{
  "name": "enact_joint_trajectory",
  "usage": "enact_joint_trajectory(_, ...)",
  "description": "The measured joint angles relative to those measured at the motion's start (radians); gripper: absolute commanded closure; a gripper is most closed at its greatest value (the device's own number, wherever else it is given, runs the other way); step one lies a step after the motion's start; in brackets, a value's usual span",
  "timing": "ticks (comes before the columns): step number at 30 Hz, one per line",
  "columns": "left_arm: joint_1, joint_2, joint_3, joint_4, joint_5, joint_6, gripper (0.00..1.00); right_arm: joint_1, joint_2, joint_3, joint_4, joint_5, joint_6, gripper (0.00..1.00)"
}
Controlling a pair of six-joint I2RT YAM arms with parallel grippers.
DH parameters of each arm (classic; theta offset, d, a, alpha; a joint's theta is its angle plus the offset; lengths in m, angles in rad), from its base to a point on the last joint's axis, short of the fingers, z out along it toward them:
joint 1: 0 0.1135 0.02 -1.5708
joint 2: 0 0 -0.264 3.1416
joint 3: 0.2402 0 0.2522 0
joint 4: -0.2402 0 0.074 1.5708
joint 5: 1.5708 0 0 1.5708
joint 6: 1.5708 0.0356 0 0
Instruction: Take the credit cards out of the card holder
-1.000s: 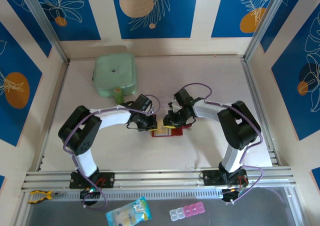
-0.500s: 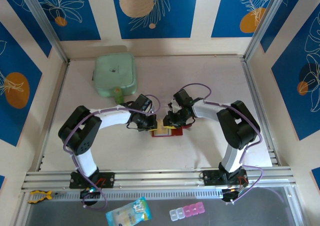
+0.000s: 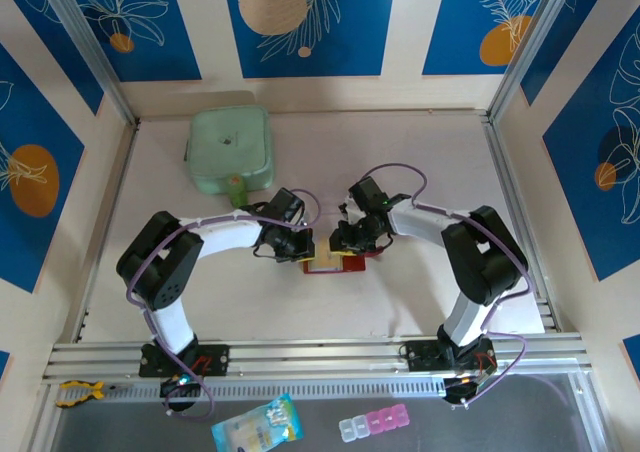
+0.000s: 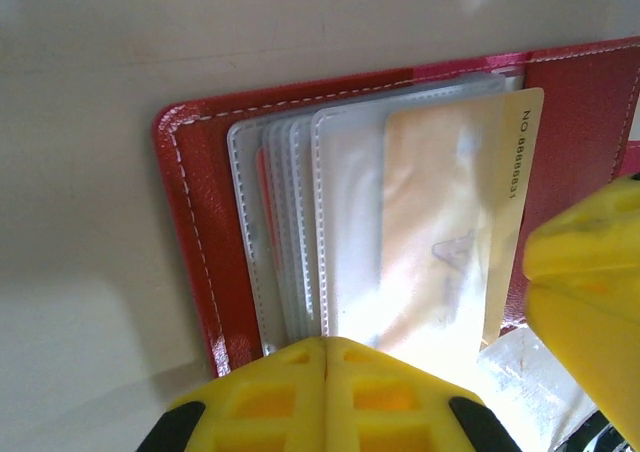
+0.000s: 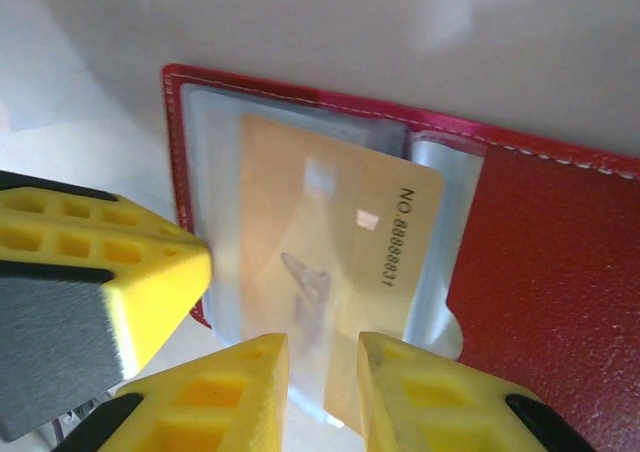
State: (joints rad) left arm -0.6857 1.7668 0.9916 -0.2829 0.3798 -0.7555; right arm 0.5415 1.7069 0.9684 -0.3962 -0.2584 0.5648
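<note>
- Step, as I read it: first card extraction, grip not made yet. The card holder (image 3: 350,265) lies open and flat on the table (image 3: 420,172), mid-front, between my two arms.
- My left gripper (image 4: 325,357): fingers together, tips down at the near edge of the clear sleeves (image 4: 350,222). It looks like a pin-down. I can't tell whether a sleeve is actually pinched.
- My right gripper (image 5: 322,367): fingers a narrow gap apart, straddling the near edge of the gold card (image 5: 340,232). Not clamped on it.
- Card location: in the top sleeve, part-way out. Its numbered edge pokes past the sleeve lip toward the bare red flap, on my right side.
- Orientation: face up. In both wrist views the long axis runs toward my fingers, and the number line runs along the long edge facing the bare flap. The holder's own long axis runs left-right across the table.
- Next move, my call: close the right fingers on that edge, then draw the card sideways toward the bare flap with the left holding the sleeves down. A thin, slick card needs a square pinch.
- A reddish edge shows deeper in the stack. I can't tell how many cards are left.
</note>
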Motion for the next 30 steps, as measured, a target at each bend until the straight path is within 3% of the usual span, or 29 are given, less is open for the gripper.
enact_joint_trajectory(12, -0.008, -0.006, 0.072, -0.029, 0.006, 0.006, 0.97, -0.05, -0.082, -0.089, 0.077, -0.05, 0.015, 0.73)
enact_joint_trajectory(30, -0.02, 0.05, 0.071, -0.028, 0.012, 0.006, 0.97, -0.092, -0.024, -0.155, 0.205, -0.138, 0.031, 0.75)
